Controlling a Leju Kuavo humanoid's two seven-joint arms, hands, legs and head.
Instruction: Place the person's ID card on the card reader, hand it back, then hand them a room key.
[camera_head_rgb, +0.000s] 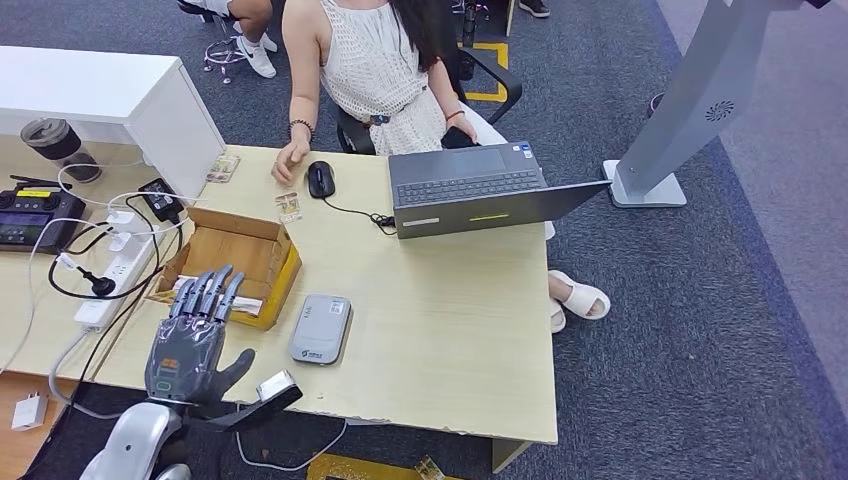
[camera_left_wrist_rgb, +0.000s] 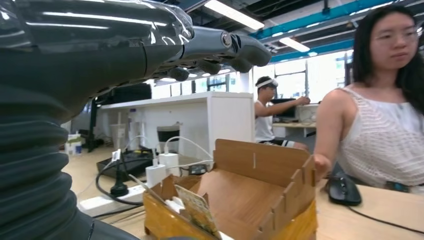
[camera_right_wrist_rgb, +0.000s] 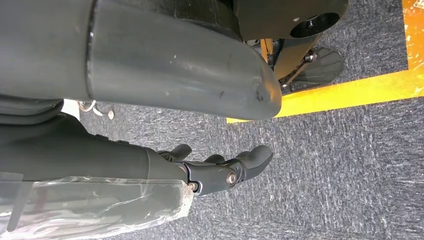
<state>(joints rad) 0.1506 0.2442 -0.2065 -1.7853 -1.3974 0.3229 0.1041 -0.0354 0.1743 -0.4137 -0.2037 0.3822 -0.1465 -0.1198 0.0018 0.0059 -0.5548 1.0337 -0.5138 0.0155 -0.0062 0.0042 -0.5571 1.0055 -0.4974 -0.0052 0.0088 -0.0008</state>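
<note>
The main risk is a poor pickup. The ID card (camera_head_rgb: 289, 207) lies flat on the surface (camera_head_rgb: 450, 330) just in front of the person's hand (camera_head_rgb: 289, 163), beyond the far wall of the cardboard box (camera_head_rgb: 232, 262), so the left hand (camera_head_rgb: 195, 330) has to pass over or around that box to reach it. A low reach could catch the box wall and shove it, and a thin card lying flat may well slide away from the fingers instead of lifting (the mouse (camera_head_rgb: 320, 179) and its cable sit just beside it too). The person's hand is close enough to be brushed.

The left hand hovers over the near corner of the box with its fingers (camera_left_wrist_rgb: 240, 47) stretched out and spread, released, holding nothing and touching nothing that I can make out. The card reader (camera_head_rgb: 320, 328) sits just to its right on the surface, with no card on it. The right hand (camera_right_wrist_rgb: 225, 170) hangs over the carpeted floor, fingers loosely extended and empty.

Small cards stand inside the box, possibly the room keys, though I cannot tell.
</note>
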